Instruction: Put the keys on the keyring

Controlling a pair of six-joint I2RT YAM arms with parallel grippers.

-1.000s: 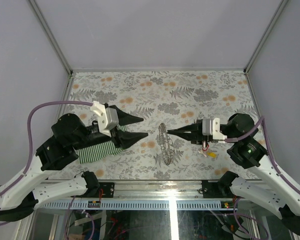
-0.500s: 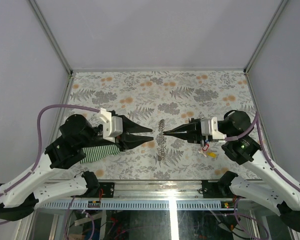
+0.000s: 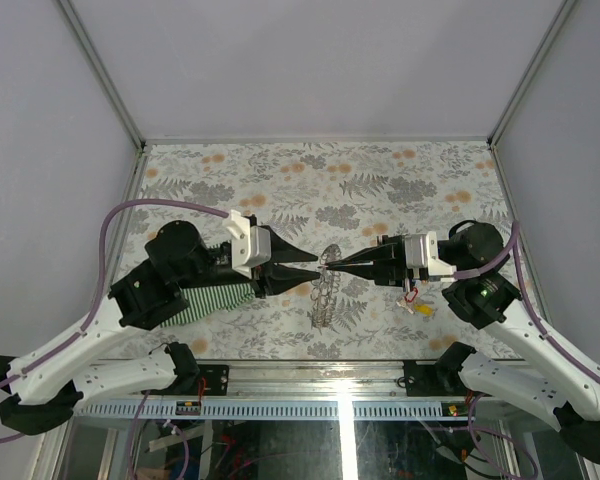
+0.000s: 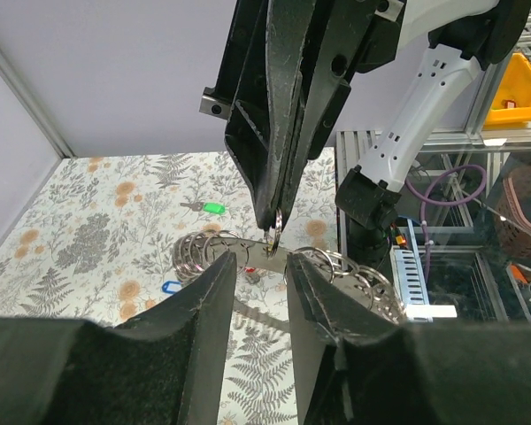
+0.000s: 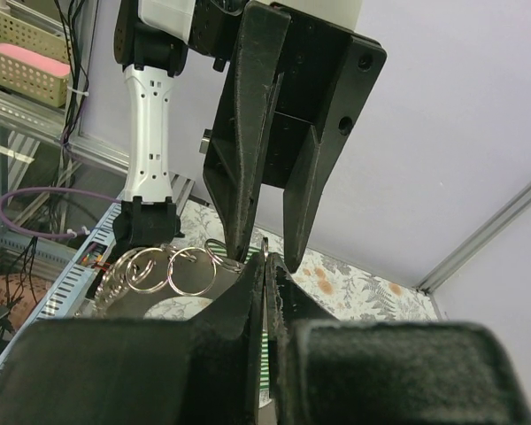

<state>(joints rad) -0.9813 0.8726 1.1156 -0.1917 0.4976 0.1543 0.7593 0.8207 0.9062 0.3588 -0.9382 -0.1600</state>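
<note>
Right end effector [image 3: 332,267]: clamped on the keyring [image 3: 323,290], lifting its top.
Left end effector [image 3: 318,266]: parted, tips around the keyring.
Cloth [image 3: 215,297]: on the surface [image 3: 380,180].

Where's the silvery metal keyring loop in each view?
Top external: silvery metal keyring loop, centre, hanging between both gripper tips.
Left wrist: lower centre, coils draped past the near fingers.
Right wrist: lower left, beside the shut fingers.
Shared landmark: floral tabletop.

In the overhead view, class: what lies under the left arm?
A green striped cloth shows beneath the left arm, on the floral table. The arm covers the cloth's upper part, so anything there stays hidden.
</note>
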